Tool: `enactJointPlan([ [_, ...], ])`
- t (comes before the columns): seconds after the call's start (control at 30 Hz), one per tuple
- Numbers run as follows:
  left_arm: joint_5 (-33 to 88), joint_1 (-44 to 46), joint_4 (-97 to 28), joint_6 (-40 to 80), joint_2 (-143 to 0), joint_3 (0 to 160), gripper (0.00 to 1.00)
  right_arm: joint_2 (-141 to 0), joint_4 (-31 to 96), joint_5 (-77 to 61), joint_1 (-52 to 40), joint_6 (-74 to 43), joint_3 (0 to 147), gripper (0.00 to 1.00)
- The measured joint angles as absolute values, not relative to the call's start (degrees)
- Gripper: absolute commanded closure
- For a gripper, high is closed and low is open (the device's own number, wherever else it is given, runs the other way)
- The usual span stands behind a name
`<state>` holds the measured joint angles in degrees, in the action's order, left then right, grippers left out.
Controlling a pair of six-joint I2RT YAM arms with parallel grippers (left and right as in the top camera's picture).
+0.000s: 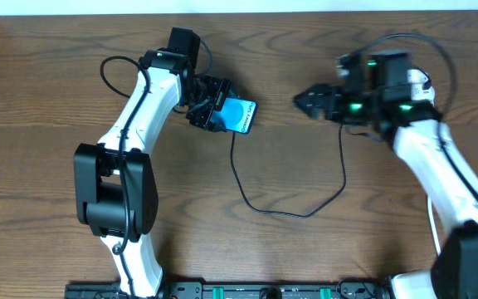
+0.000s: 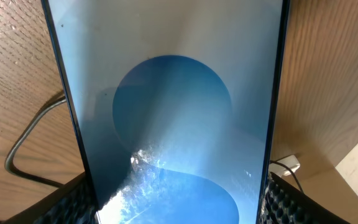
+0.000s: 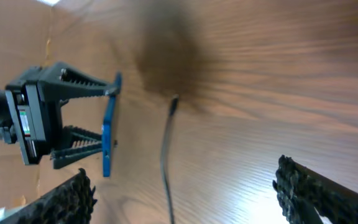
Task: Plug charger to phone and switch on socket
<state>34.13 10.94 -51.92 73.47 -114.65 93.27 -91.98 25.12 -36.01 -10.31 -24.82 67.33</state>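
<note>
Nearest my left wrist, my left gripper (image 2: 179, 202) was clamped on the phone (image 2: 173, 93). Its ribbed pads (image 2: 73, 202) pressed the two long edges, and the blue-teal screen with its round shape filled the view toward 12 o'clock. Beyond the phone's edge at 9 o'clock, a bend of the charger cable (image 2: 27, 146) lay on the wooden table (image 2: 328, 74). My right gripper (image 3: 184, 177) hung with its jaws wide apart and nothing between them. Ahead of it, toward 12 o'clock, the charger cable ran off to its plug tip (image 3: 174, 101), which lay loose on the wood near the phone but not in it. Farther off at 10 o'clock the phone showed edge-on in my left jaws. From above, the cable looped from beside the phone toward 6 o'clock, then climbed toward my right arm.
</note>
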Motion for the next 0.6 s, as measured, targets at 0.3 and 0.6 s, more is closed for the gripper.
enactJointPlan([
  [0.3,34.1,10.9,-52.0,73.5,-114.7,93.3,0.33,-98.9,10.3,-37.1,-21.2,-33.5,66.9,0.18],
  [0.6,34.0,10.9,-52.0,73.5,-114.7,93.3,0.33,-104.9,4.1,-36.2,-25.8,-37.5,66.9,0.29],
])
